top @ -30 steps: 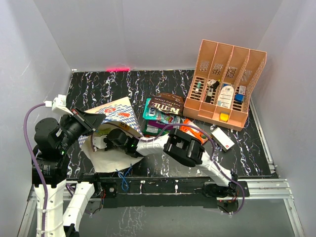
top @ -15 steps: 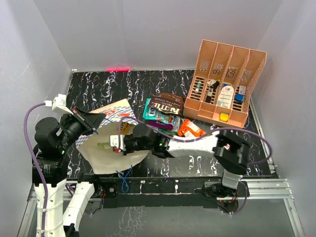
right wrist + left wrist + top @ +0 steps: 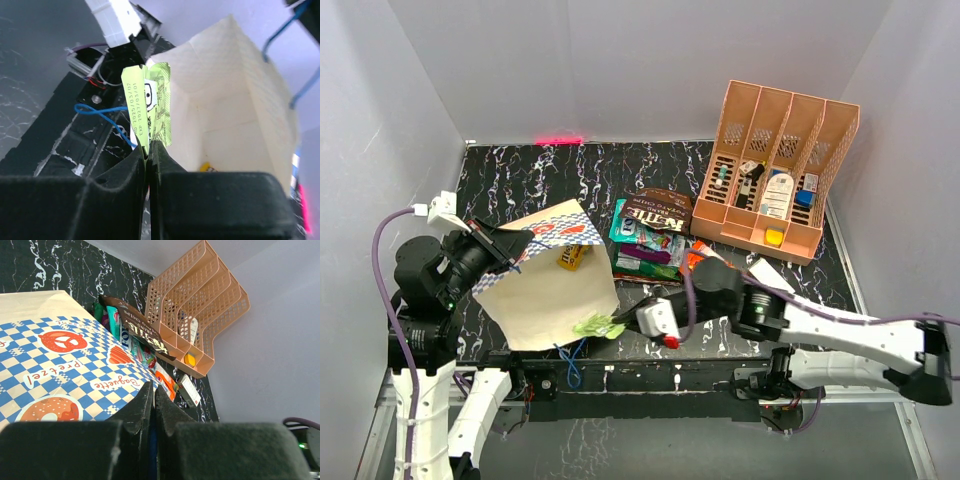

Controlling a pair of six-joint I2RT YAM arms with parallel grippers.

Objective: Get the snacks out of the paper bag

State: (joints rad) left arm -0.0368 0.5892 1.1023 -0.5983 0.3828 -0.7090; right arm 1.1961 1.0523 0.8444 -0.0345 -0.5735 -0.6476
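left jaws: pinching bag (image 3: 550, 290) handle | right jaws: gripping green packet (image 3: 592, 325) just outside bag mouth | other snacks (image 3: 650, 215) on table (image 3: 520, 175) right of bag

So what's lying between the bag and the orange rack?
A pile of snacks, seen from the top camera, between bag and rack.

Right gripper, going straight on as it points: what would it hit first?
Probably the paper bag's near rim, just beyond the green packet that the right gripper grips; depth is hard to judge.
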